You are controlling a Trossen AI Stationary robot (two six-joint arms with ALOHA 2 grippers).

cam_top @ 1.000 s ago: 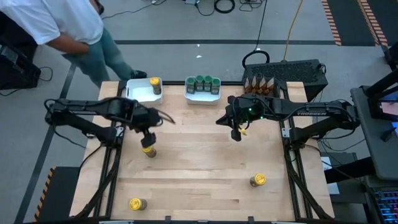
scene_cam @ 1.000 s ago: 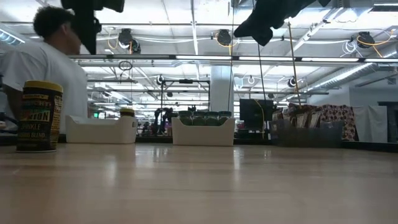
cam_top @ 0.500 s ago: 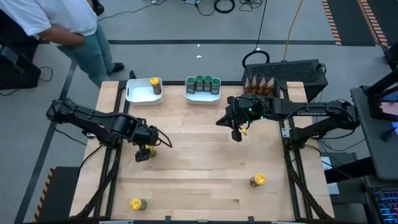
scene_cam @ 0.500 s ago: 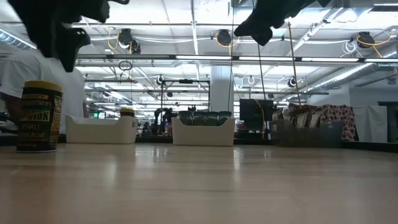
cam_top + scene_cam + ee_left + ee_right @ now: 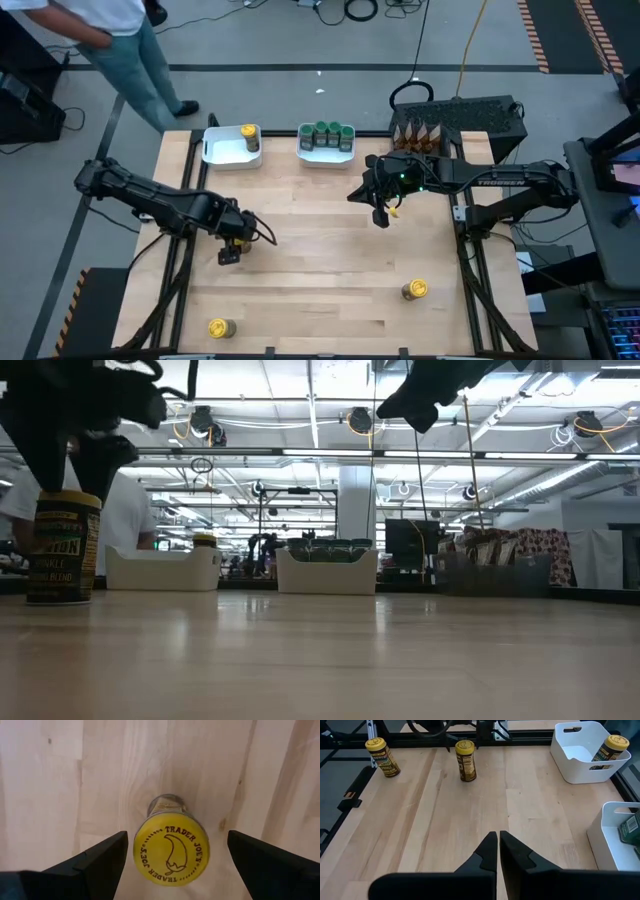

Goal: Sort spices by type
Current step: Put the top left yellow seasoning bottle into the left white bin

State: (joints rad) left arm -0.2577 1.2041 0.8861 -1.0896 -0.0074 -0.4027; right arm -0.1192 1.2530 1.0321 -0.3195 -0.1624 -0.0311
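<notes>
A round jar with a yellow lid (image 5: 171, 855) stands upright on the table's left half. My left gripper (image 5: 177, 836) is open and points down over it, one finger on each side of the lid and a gap showing on both sides. In the low view the same jar (image 5: 62, 548) stands under that gripper (image 5: 68, 475). My right gripper (image 5: 380, 213) is shut, empty and raised over the table's right middle. Two more yellow-lidded jars stand on the table, one near the near-left corner (image 5: 221, 327) and one near the right edge (image 5: 414, 290).
At the far edge, a white tray (image 5: 222, 147) holds one yellow-lidded jar (image 5: 249, 135), and a second white tray (image 5: 327, 155) holds green-lidded jars (image 5: 327, 133). Brown-orange packets (image 5: 418, 133) stand in a dark holder at the far right. A person (image 5: 110, 40) stands beyond the far-left corner.
My left gripper has moved toward the near edge and come down over the yellow-lidded jar, so its fingers now flank the lid. The jar has stayed where it was. The person has walked away toward the far left.
</notes>
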